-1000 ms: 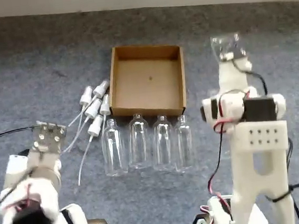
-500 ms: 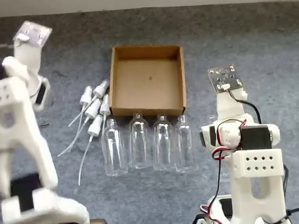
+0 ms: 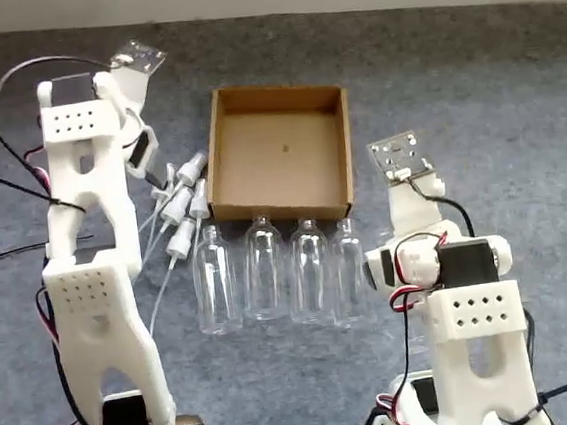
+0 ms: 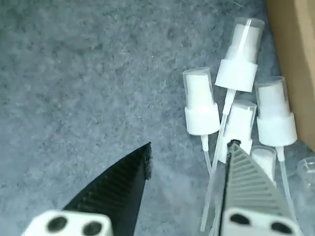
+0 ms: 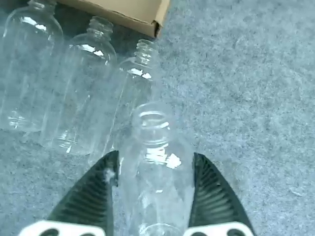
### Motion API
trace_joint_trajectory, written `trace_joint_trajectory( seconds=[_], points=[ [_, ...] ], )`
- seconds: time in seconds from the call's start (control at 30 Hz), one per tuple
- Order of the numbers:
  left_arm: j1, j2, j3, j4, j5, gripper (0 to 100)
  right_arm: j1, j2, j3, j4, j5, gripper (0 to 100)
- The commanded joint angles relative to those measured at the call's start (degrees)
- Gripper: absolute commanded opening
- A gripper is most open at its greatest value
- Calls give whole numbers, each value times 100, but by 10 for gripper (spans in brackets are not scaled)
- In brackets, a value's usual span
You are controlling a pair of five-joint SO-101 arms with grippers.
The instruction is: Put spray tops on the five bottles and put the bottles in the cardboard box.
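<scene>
Bottle (image 5: 153,147) gripped between my right gripper (image 5: 155,158) fingers, beside the row of bottles (image 3: 269,269). Left gripper (image 4: 189,145) spread wide, holding nothing, near the spray tops (image 4: 237,73).

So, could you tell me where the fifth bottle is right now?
In the right wrist view the fifth bottle sits between the right tool's fingers, beside three of the four bottles lying in front of the cardboard box.

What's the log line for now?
left gripper: open over spray tops | right gripper: grips bottle | four bottles: lying uncapped by cardboard box
</scene>
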Motion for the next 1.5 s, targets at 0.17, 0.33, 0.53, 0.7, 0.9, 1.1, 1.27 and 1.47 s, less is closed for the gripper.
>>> trace_joint_trajectory(
  seconds=[0.17, 0.33, 0.53, 0.7, 0.9, 1.1, 1.27, 1.47],
  points=[
    [101, 927, -1051, -404, 308, 234, -57, -119, -48, -110, 44, 5],
    [163, 1385, -1543, -422, 316, 231, -57, -119, -40, -110, 44, 5],
    [251, 1982, -2009, -396, 325, 168, -57, -119, -40, -110, 44, 5],
    [198, 2229, -2378, -387, 316, 90, -57, -119, -40, -110, 44, 5],
    [207, 2229, -3248, 18, 325, 66, -57, -119, -40, -110, 44, 5],
    [40, 2105, -4391, 378, 633, 66, -57, -127, -40, -110, 44, 5],
    [-215, 716, -3820, 404, 1398, 63, -66, -127, -75, -110, 44, 5],
    [-224, -2000, -1218, 413, 1600, 63, -295, -365, -84, -637, 44, 5]
  ],
)
